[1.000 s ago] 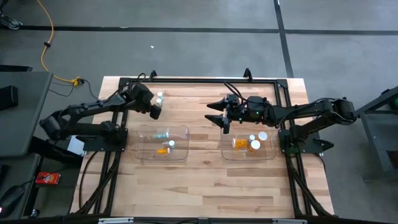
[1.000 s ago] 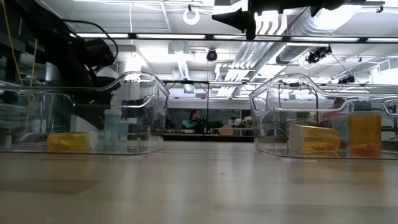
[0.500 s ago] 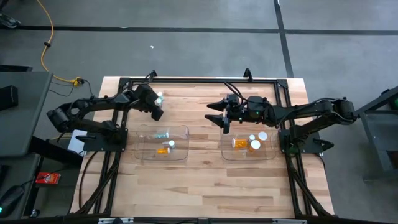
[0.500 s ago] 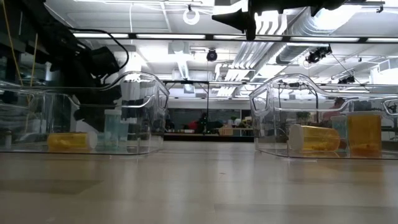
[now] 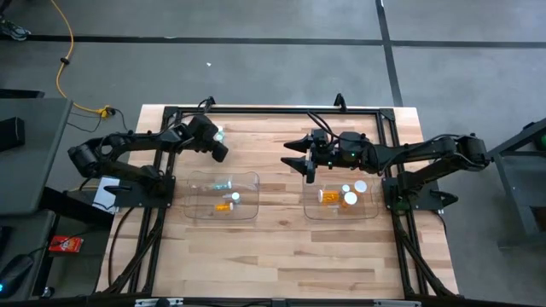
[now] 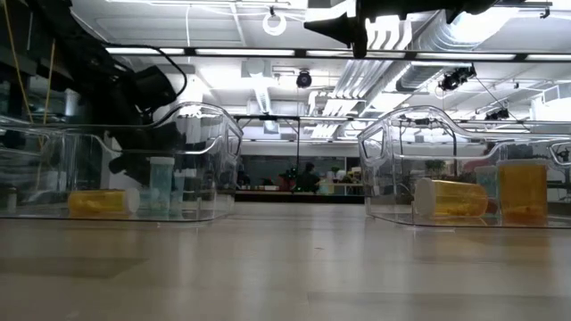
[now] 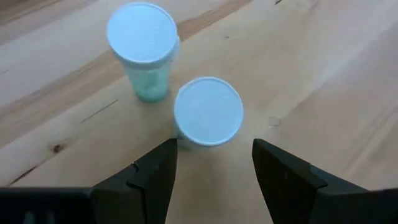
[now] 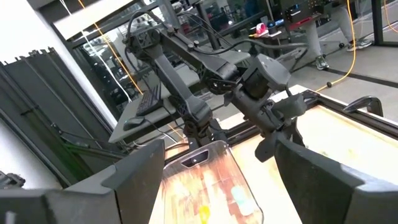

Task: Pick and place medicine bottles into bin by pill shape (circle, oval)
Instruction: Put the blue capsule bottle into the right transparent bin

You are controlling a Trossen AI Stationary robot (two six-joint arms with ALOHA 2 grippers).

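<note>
A: What sits nearest the front of the table?

B: Two clear bins on the wooden table (image 5: 281,230). The left bin (image 5: 223,197) holds an amber bottle (image 5: 223,206) lying on its side, a pale teal bottle (image 5: 223,183) also lying down, and one white cap (image 5: 235,197) seen from above. In the low view that amber bottle (image 6: 98,202) lies flat against the bin's front wall.

A: And the right bin?

B: The right bin (image 5: 341,199) has an amber bottle (image 5: 328,196) on its side and others showing round white caps (image 5: 361,187). In the low view one amber bottle (image 6: 523,191) stands upright beside a lying one (image 6: 451,198).

A: Farther back?

B: The right gripper (image 5: 305,159) hangs just behind the right bin, fingers apart and holding nothing. The left gripper (image 5: 219,150) is over the far left part of the table, behind the left bin.

A: What is under it?

B: Two small pale teal bottles with white round caps, standing upright and touching or nearly so. The nearer bottle (image 7: 208,112) sits just ahead of the gap between the spread fingers (image 7: 152,177); the other bottle (image 7: 143,48) stands just beyond it. The fingers are apart and touch neither one
</note>
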